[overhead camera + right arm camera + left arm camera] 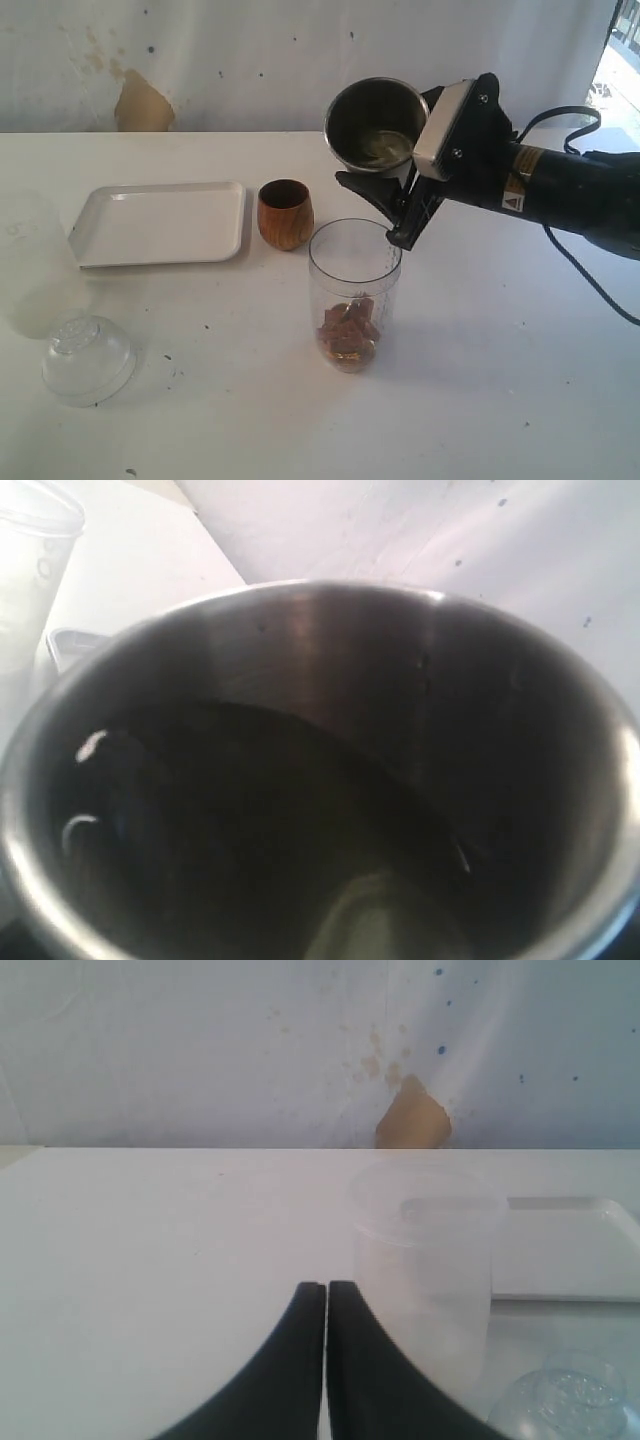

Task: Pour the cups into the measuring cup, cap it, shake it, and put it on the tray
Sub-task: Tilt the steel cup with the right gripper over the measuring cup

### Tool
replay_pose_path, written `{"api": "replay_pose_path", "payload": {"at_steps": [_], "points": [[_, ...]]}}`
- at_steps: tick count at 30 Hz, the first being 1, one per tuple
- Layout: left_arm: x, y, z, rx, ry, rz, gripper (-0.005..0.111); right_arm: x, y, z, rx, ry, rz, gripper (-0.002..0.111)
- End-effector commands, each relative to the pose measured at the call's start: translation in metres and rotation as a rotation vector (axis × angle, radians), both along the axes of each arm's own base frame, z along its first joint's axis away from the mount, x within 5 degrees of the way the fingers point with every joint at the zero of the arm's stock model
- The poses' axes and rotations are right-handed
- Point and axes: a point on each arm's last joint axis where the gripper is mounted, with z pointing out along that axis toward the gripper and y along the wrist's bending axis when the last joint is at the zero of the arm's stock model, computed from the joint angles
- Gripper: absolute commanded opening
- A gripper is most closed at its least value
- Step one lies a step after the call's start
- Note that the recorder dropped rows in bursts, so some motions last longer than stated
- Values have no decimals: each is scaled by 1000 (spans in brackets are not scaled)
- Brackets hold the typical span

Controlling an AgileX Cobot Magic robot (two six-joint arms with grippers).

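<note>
My right gripper [400,165] grips the steel tumbler [377,124], holding it tipped on its side just above the rim of the measuring cup [354,290]. The tumbler's mouth faces the exterior camera. In the right wrist view its dark inside [320,780] fills the picture and hides the fingers. Brown pieces [348,335] lie in the bottom of the measuring cup. The wooden cup [285,214] stands upright between the measuring cup and the white tray [160,222]. The clear dome cap [88,360] rests on the table at front left. My left gripper [326,1295] is shut and holds nothing.
A frosted translucent container [30,260] stands at the far left, close in front of the left gripper and beside its fingers [425,1260]. A white backdrop with a torn brown patch [143,102] closes off the back. The right arm's cable [590,270] hangs over the table.
</note>
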Motion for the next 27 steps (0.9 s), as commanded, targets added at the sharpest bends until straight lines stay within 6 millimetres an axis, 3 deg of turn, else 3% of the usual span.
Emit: {"api": "replay_pose_path", "payload": {"at_steps": [1, 27], "points": [[0, 0, -1, 3, -10, -3, 1, 2, -2, 9, 7, -51, -15, 0], [0, 0, -1, 3, -10, -3, 1, 5, -6, 5, -109, -113, -45, 0]]}}
